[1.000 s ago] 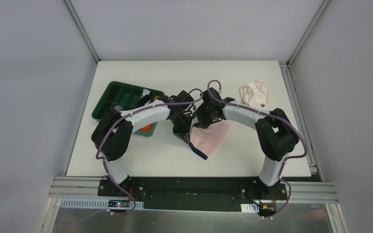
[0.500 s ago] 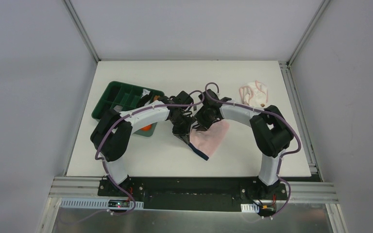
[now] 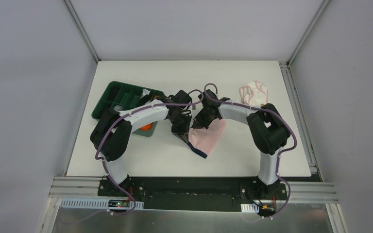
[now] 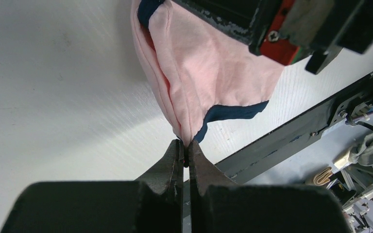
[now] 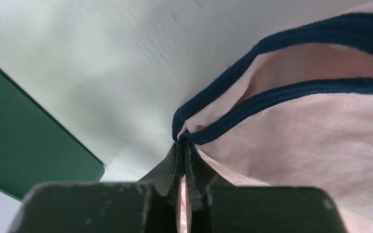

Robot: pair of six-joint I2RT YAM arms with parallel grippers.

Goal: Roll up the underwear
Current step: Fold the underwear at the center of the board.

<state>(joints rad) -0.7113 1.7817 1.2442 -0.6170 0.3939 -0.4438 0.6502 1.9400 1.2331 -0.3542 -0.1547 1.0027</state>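
Note:
The pink underwear with navy edging lies on the white table at the centre, between both arms. My left gripper is shut on a folded corner of the pink underwear. My right gripper is shut on the navy-edged corner of the pink underwear. In the top view the left gripper and the right gripper sit close together at the cloth's left edge. The paler pink-white underwear lies crumpled at the back right of the table.
A green tray with compartments stands at the left, partly under the left arm, with an orange cloth at its near end. The green tray's edge shows left of the right gripper. The table's dark front rail runs in front of the cloth.
The right gripper has closed on the navy-edged corner of the pink underwear, and the right arm has shifted slightly left. The left gripper keeps its hold.

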